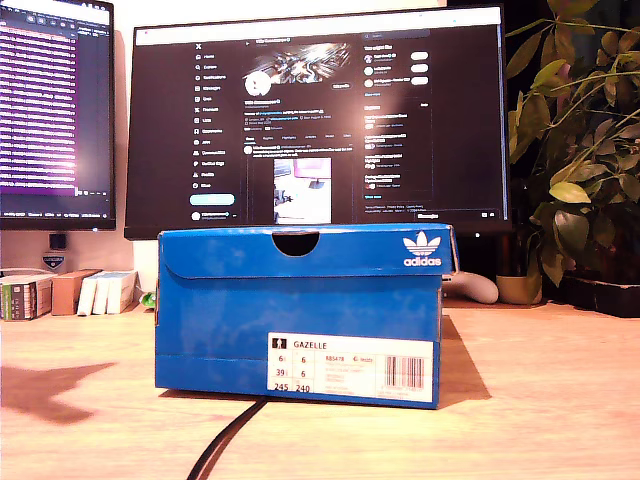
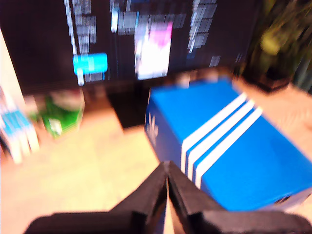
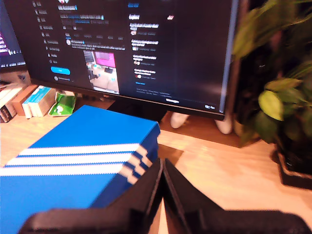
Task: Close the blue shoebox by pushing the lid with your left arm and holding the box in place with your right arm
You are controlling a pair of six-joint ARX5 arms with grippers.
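On the bench, the shoebox is sitting with lid down, lying between my first pincer and second pincer, both pinched together, empty, above its sides

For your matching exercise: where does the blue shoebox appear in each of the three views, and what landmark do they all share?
Exterior view: blue shoebox stands at centre, label end facing the camera.
First wrist view: blurred, striped lid beyond my first gripper.
Second wrist view: striped lid beside my second gripper.
Shared landmark: the large monitor behind the box.
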